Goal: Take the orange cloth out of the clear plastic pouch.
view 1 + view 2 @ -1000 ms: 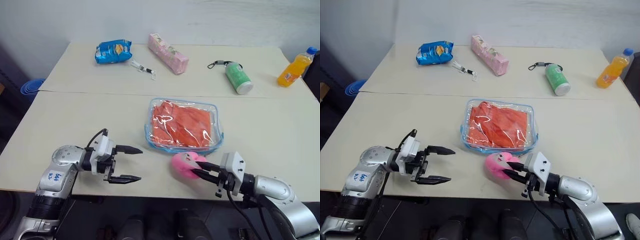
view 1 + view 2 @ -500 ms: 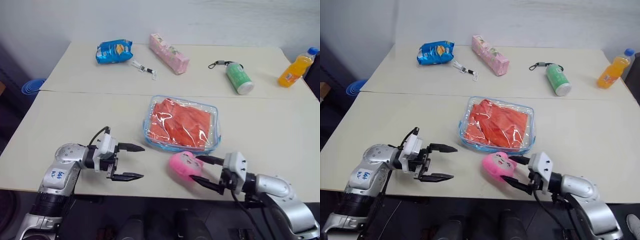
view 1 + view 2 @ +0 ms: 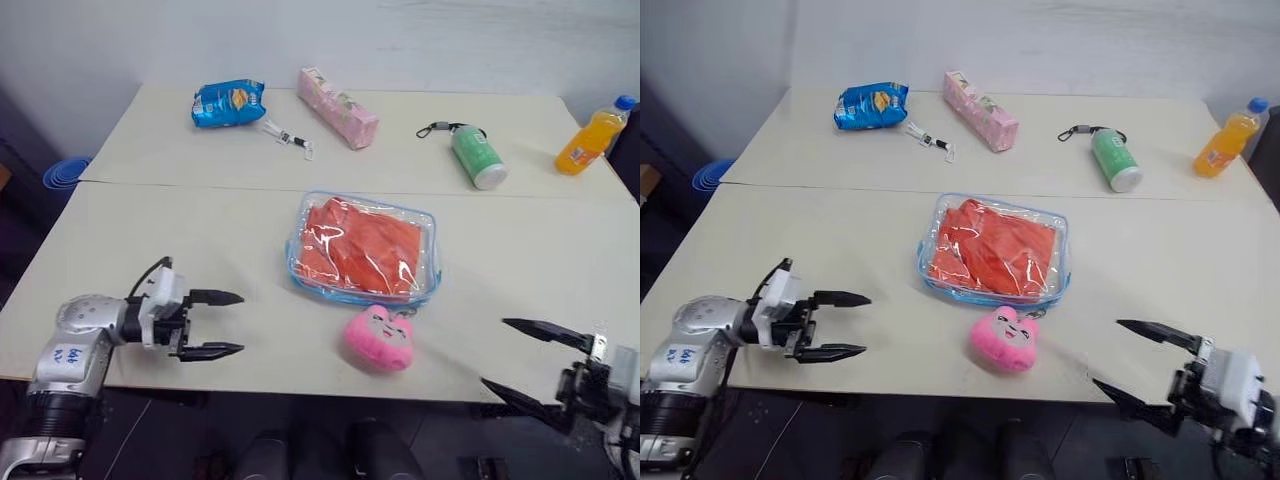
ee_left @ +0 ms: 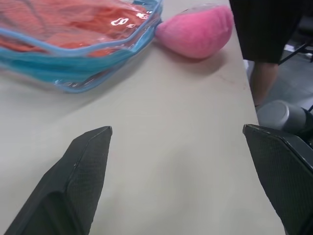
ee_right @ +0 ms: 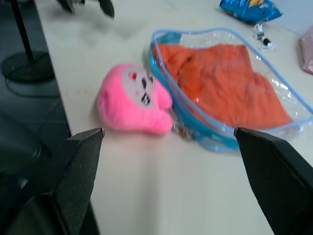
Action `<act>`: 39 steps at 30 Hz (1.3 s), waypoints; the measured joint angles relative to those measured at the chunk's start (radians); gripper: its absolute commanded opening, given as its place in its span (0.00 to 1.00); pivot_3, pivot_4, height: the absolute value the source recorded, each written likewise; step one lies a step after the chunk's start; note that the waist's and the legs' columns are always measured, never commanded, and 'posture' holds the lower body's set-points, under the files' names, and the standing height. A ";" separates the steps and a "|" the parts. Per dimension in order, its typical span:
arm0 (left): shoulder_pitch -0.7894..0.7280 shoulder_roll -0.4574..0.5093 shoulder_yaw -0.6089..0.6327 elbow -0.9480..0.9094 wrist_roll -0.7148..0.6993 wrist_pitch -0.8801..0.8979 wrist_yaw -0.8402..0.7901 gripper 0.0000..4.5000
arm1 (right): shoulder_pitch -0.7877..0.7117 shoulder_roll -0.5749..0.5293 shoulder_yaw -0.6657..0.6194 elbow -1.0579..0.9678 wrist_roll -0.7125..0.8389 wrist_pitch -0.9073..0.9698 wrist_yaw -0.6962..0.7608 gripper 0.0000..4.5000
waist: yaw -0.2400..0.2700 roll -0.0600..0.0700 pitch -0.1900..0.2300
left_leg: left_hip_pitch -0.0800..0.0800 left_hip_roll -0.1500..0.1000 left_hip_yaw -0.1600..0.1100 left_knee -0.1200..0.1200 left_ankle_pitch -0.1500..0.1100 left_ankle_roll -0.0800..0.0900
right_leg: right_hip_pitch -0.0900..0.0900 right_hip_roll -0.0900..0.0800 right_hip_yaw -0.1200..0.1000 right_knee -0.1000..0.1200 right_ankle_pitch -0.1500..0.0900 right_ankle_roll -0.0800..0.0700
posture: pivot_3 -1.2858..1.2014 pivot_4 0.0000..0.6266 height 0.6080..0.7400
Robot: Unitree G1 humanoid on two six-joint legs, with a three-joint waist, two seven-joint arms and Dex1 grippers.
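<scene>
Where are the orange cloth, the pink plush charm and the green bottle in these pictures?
orange cloth [image 3: 365,247], left eye view, middle of the wrinkled fabric seen through the pouch.
pink plush charm [image 3: 1004,339], right eye view, its face.
green bottle [image 3: 474,156], left eye view, middle of its body, lying on its side.

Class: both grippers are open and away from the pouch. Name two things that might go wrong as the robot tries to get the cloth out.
1. The plush charm lies near the table edge; a tug might pull it off.
2. The pouch is glossy and flat, with the cloth fully inside; fingers may slip, or drag everything along.
</scene>
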 measured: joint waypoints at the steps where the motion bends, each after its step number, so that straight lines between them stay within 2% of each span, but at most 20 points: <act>1: 0.001 0.006 -0.002 0.000 0.003 -0.010 -0.012 1.00 | 0.005 0.000 -0.011 0.031 -0.012 -0.039 0.020 0.99 | 0.000 0.000 0.000 | 0.000 0.000 0.000 0.000 0.000 0.000 | 0.000 0.000 0.000 0.000 0.000 0.000 | 0.52 0.24 1.00; 4: 0.000 0.006 -0.019 -0.021 0.007 -0.032 -0.033 1.00 | 0.019 0.000 -0.041 0.111 -0.028 -0.116 0.055 0.99 | 0.001 0.000 0.000 | 0.000 0.000 0.000 -0.001 0.000 0.000 | 0.000 -0.001 0.000 -0.001 0.000 0.000 | 0.52 0.24 1.00; 6: -0.020 -0.038 -0.058 -0.081 0.013 -0.033 -0.015 1.00 | 0.022 -0.002 -0.058 0.158 -0.030 -0.148 0.067 0.99 | 0.005 0.001 0.000 | 0.000 -0.001 0.000 0.000 0.000 0.001 | 0.001 -0.002 0.000 -0.001 0.000 0.000 | 0.52 0.24 1.00; 14: -0.205 -0.307 -0.320 -0.134 0.135 -0.087 0.068 1.00 | -0.009 -0.020 -0.068 0.157 -0.027 -0.151 0.016 0.99 | -0.001 0.001 0.000 | 0.000 0.000 0.002 0.000 0.001 -0.001 | 0.000 0.002 0.001 0.001 0.000 0.001 | 0.52 0.24 1.00; 18: -0.220 -0.319 -0.333 -0.135 0.130 -0.082 0.053 1.00 | -0.090 -0.080 0.005 0.152 -0.078 -0.121 -0.005 0.99 | -0.018 0.001 0.000 | 0.001 0.001 0.003 0.001 0.002 -0.002 | 0.000 0.003 0.003 0.003 0.000 0.000 | 0.52 0.24 1.00; 23: -0.216 -0.311 -0.330 -0.135 0.114 -0.085 0.035 1.00 | -0.462 -0.168 0.228 0.349 -0.274 -0.128 -0.041 0.99 | -0.024 0.001 0.001 | 0.003 0.000 0.003 0.002 0.003 -0.002 | 0.000 0.003 0.003 0.005 0.000 0.000 | 0.52 0.24 1.00; 27: -0.216 -0.314 -0.337 -0.115 0.159 -0.152 0.050 1.00 | -0.743 -0.170 0.421 0.544 -0.408 -0.187 -0.029 0.99 | -0.021 0.001 0.001 | 0.000 0.000 0.002 0.003 0.006 -0.008 | -0.002 0.003 0.002 0.005 0.000 0.000 | 0.52 0.24 1.00; 33: -0.213 -0.336 -0.364 -0.108 0.193 -0.181 0.087 1.00 | -1.001 -0.140 0.598 0.819 -0.558 -0.335 -0.044 0.99 | -0.013 0.001 0.001 | -0.003 0.000 0.002 0.004 0.006 -0.007 | -0.004 0.001 0.001 0.003 0.000 0.001 | 0.52 0.24 1.00; 35: -0.205 -0.335 -0.367 -0.120 0.193 -0.179 0.093 1.00 | -1.066 -0.135 0.637 0.893 -0.588 -0.383 -0.048 0.91 | -0.015 0.001 0.001 | -0.003 0.000 0.002 0.004 0.006 -0.007 | -0.004 0.001 0.001 0.003 0.000 0.001 | 0.52 0.24 1.00; 39: -0.172 -0.331 -0.370 -0.140 0.190 -0.157 0.103 1.00 | -1.155 -0.133 0.681 0.988 -0.605 -0.442 -0.032 0.65 | -0.022 0.001 0.001 | -0.003 0.000 0.002 0.004 0.006 -0.007 | -0.004 0.001 0.001 0.004 0.000 0.001 | 0.52 0.24 1.00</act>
